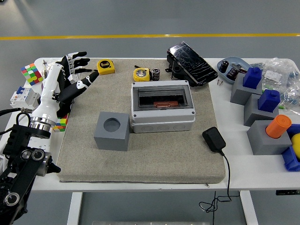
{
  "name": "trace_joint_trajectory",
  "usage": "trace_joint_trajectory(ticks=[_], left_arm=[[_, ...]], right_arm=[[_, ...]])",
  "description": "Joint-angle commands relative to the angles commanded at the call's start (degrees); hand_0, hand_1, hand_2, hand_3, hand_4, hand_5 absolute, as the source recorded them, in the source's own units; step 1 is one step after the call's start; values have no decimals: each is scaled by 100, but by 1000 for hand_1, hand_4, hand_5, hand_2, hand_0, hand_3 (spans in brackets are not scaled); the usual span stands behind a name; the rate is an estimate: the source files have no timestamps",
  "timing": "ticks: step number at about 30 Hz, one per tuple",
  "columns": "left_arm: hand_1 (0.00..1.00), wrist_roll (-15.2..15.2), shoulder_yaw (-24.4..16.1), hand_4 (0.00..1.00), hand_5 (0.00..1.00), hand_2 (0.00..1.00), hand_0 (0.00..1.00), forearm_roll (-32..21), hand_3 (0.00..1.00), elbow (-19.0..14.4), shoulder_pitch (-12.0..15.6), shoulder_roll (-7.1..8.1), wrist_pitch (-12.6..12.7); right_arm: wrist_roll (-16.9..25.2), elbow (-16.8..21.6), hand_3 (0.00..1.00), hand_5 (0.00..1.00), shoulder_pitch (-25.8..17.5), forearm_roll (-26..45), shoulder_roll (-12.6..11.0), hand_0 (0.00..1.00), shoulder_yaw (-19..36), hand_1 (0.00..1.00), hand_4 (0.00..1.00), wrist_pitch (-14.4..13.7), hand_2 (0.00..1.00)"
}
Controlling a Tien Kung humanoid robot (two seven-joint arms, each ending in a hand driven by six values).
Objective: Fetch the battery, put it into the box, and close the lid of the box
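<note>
Box (162, 107) well right of left hand (70, 75) fingers

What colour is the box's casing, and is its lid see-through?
The box has a light grey casing and a clear, dark-tinted lid, lying shut, seen in the head view.

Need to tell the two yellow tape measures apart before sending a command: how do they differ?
The left tape measure lies at the mat's far left edge, near the left hand, and shows a flat yellow face with black print. The right tape measure lies behind the box, beside the battery, showing a round dark centre. Both are yellow and black.
</note>
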Motion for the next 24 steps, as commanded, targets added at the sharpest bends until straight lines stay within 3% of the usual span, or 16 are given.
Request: trace_joint_trajectory(ticks=[24], left_arm=[[710, 311, -233, 998, 459, 700, 569, 350, 734, 58, 48, -107, -126]], right_arm=[[-1, 0, 585, 579, 64, -18, 3, 643, -47, 663, 972, 11, 678]])
